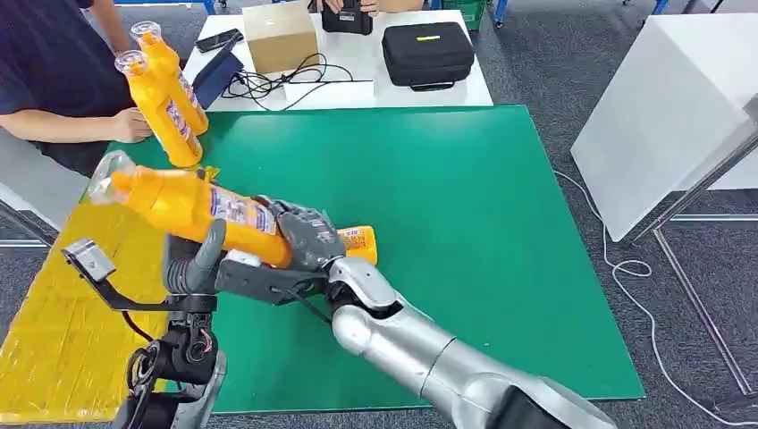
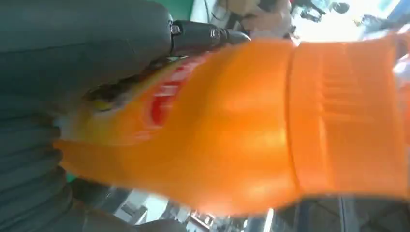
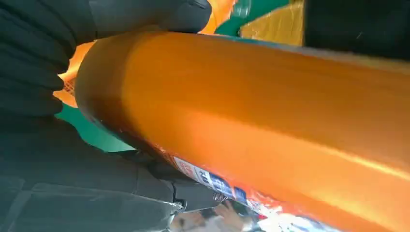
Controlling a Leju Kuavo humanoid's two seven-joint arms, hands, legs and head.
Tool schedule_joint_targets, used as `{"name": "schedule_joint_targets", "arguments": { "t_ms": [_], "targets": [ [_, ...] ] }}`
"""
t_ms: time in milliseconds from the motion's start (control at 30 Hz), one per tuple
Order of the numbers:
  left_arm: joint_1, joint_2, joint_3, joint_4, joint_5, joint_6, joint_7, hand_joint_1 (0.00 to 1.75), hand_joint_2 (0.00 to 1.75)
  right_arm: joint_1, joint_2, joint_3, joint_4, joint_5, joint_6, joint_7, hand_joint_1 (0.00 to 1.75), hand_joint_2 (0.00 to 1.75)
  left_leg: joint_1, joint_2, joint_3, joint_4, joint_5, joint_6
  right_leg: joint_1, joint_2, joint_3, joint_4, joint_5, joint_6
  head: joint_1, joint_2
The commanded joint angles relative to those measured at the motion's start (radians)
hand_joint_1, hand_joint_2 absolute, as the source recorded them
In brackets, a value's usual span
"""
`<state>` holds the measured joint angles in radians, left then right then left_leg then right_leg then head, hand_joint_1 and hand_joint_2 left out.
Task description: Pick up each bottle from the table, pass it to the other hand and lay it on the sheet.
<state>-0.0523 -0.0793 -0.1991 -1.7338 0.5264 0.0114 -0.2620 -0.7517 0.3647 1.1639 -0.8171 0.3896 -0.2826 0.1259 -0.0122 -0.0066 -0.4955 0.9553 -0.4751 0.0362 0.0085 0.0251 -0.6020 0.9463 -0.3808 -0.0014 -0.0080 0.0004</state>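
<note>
Both hands are on one orange bottle held in the air above the left part of the worktop, lying nearly level with its clear cap end pointing out over the yellow sheet; the handover looks to be under way. The right hand wraps the bottle near its base, fingers curled round the barrel; the right wrist view shows a dark thumb pressed on the orange wall. The left hand comes up from beneath the middle of the bottle, its thumb raised along the side; the left wrist view has dark fingers lying over the orange body, so it touches the bottle — how firmly it grips I cannot tell.

Two more orange bottles stand tilted at the far left corner of the green mat, steadied by a person's hand; another lies on the mat just behind the right hand, partly hidden.

The risk lies in the release: if the right hand lets go before the left has a sure hold, the smooth bottle could roll off the fingers and drop to the mat rather than the sheet; the long cap end overhanging the left hand would tip it downward — and a late release would have the two hands pulling against each other.
</note>
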Motion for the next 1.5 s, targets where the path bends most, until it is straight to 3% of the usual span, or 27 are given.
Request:
{"name": "schedule_joint_targets", "arguments": {
  "t_ms": [33, 333, 367, 400, 500, 533, 800, 1000, 1033, 1067, 1100, 1233, 1500],
  "targets": [
    [-0.055, -0.056, -0.009, -0.020, -0.015, -0.048, 0.054, 0.00, 1.75, 0.087, -0.016, 0.227, -0.100, 0.127, 0.121, 0.019, 1.75, 1.75, 0.001, -0.003, 0.001, -0.001, 0.000, -0.002, 0.001, -0.004, 0.002, -0.001, -0.001, 0.001, 0.001, 0.000],
    [-0.038, -0.073, 0.029, -0.027, -0.018, -0.068, 0.075, 0.00, 1.75, 0.086, -0.016, 0.217, -0.090, 0.167, 0.147, 0.033, 1.75, 1.75, 0.001, -0.001, 0.001, -0.001, 0.000, -0.002, 0.001, -0.003, 0.002, -0.002, -0.001, 0.001, 0.000, 0.000],
    [-0.031, -0.074, 0.036, -0.032, -0.019, -0.068, 0.072, 0.35, 1.75, 0.093, -0.016, 0.206, -0.082, 0.170, 0.150, 0.014, 1.75, 1.75, 0.001, -0.003, 0.003, -0.001, -0.001, -0.003, 0.001, -0.006, 0.004, -0.001, -0.002, 0.002, 0.001, 0.000],
    [-0.015, -0.073, 0.049, -0.048, -0.030, -0.067, 0.049, 1.75, 1.75, 0.112, -0.016, 0.180, -0.068, 0.196, 0.157, -0.025, 1.75, 1.75, 0.001, -0.003, 0.002, -0.001, -0.001, -0.002, 0.001, -0.005, 0.003, -0.002, -0.002, 0.001, 0.000, 0.000],
    [0.001, -0.083, 0.074, -0.071, -0.038, -0.088, 0.047, 1.75, 1.75, 0.151, -0.016, 0.077, -0.056, 0.279, 0.188, -0.042, 1.75, 1.75, 0.002, -0.005, 0.007, -0.002, -0.002, -0.004, 0.002, -0.008, 0.009, -0.003, -0.004, 0.002, 0.001, 0.000],
    [-0.002, -0.086, 0.073, -0.071, -0.039, -0.091, 0.048, 1.75, 1.75, 0.146, -0.016, 0.063, -0.051, 0.288, 0.193, -0.043, 1.75, 1.75, 0.001, -0.002, 0.002, -0.001, -0.001, -0.002, 0.002, -0.005, 0.004, -0.002, -0.002, 0.001, 0.000, 0.000],
    [-0.017, -0.087, 0.064, -0.059, -0.050, -0.091, 0.052, 1.75, 1.75, 0.109, -0.016, 0.055, -0.043, 0.244, 0.201, 0.008, 1.75, 1.75, 0.001, -0.003, 0.001, 0.000, -0.001, -0.003, 0.002, -0.005, 0.003, -0.001, -0.002, 0.001, 0.001, 0.000],
    [-0.013, -0.087, 0.079, -0.063, -0.074, -0.076, 0.047, 1.75, 1.75, 0.110, -0.016, 0.019, 0.041, 0.212, 0.126, 0.034, 1.75, 1.75, 0.002, -0.005, 0.006, -0.001, -0.002, -0.005, 0.002, -0.009, 0.007, -0.001, -0.004, 0.002, 0.001, 0.000],
    [-0.015, -0.087, 0.090, -0.067, -0.091, -0.064, 0.039, 1.75, 1.75, 0.115, -0.016, -0.007, 0.052, 0.208, 0.112, 0.009, 0.40, 1.75, 0.001, -0.002, 0.001, -0.001, 0.000, -0.002, 0.001, -0.003, 0.001, -0.002, -0.001, 0.001, 0.000, 0.000],
    [-0.018, -0.084, 0.114, -0.070, -0.112, -0.041, 0.027, 1.75, 1.75, 0.115, -0.016, -0.049, 0.066, 0.209, 0.106, -0.007, 0.00, 1.75, 0.001, -0.004, 0.004, -0.002, -0.001, -0.003, 0.001, -0.006, 0.004, -0.002, -0.002, 0.002, 0.000, 0.000],
    [-0.015, -0.080, 0.131, -0.075, -0.111, -0.042, 0.026, 1.75, 1.75, 0.120, -0.019, -0.086, 0.065, 0.221, 0.114, -0.018, 0.00, 0.00, 0.001, -0.002, 0.001, -0.001, 0.000, -0.002, 0.001, -0.003, 0.002, -0.002, -0.001, 0.001, 0.000, 0.000],
    [-0.010, -0.081, 0.198, -0.082, -0.155, -0.028, 0.016, 1.75, 1.75, 0.137, -0.053, -0.181, -0.009, 0.266, 0.139, -0.036, 0.00, 0.00, 0.001, -0.002, 0.001, 0.000, -0.001, -0.003, 0.002, -0.004, 0.002, -0.001, -0.001, 0.001, 0.001, 0.000],
    [-0.010, -0.085, 0.194, -0.081, -0.155, -0.028, 0.015, 1.75, 1.75, 0.140, -0.050, -0.180, -0.010, 0.269, 0.141, -0.035, 0.00, 0.00, 0.002, -0.003, 0.005, 0.000, -0.003, -0.005, 0.002, -0.006, 0.007, 0.000, -0.004, 0.002, 0.001, 0.000]
  ]
}}
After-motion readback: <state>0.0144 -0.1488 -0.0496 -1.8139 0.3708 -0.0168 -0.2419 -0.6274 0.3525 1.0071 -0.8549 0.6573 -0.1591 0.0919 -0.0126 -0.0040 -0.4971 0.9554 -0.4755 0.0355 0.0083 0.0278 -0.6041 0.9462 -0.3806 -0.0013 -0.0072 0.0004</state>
